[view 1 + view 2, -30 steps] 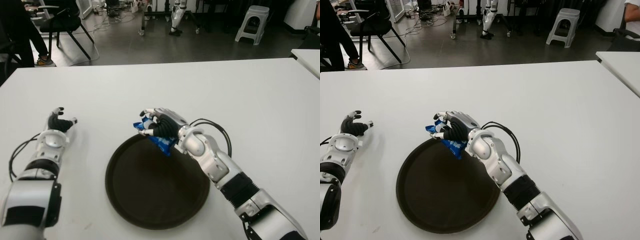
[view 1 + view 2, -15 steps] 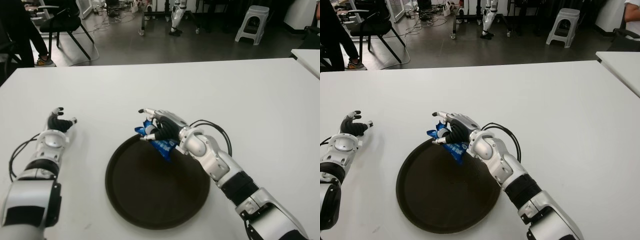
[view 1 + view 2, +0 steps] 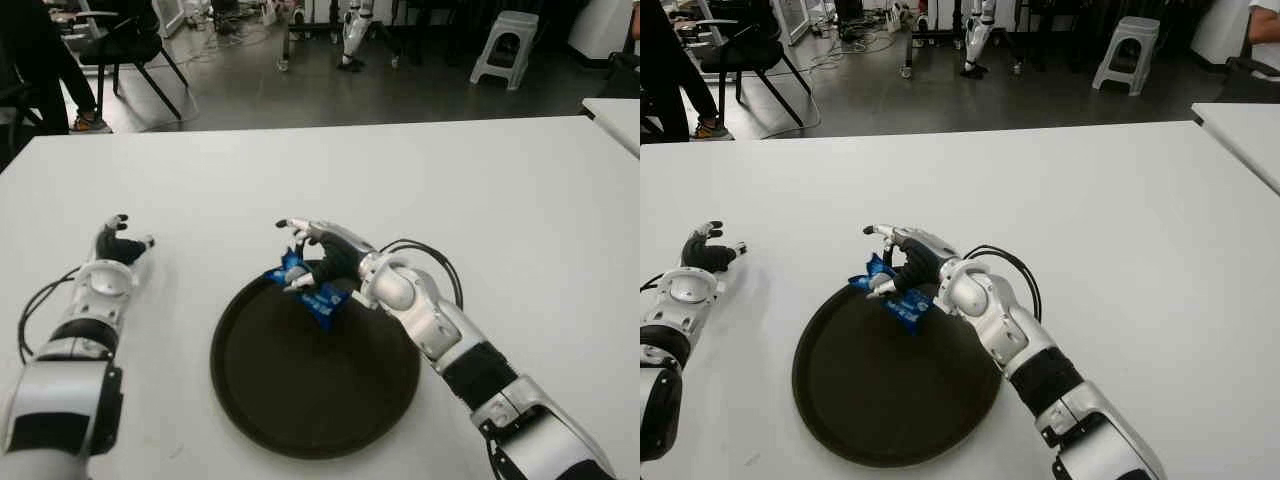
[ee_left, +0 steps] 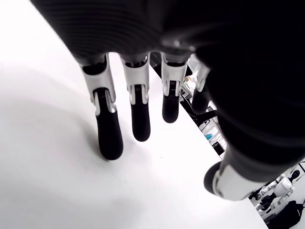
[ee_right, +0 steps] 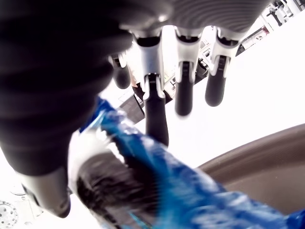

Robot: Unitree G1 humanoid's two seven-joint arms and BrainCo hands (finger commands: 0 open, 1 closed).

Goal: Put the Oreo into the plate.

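Right wrist view: our right robot hand (image 3: 325,258) has spread fingers, letting go of the Oreo (image 3: 312,287) over the plate's (image 3: 300,400) far rim. It looks light, crinkly, crushable.

Bright even light, blurred wrist views

Oreo (image 3: 308,287) at plate's (image 3: 300,400) far rim under right hand (image 3: 325,254); left hand (image 3: 115,245) well left.
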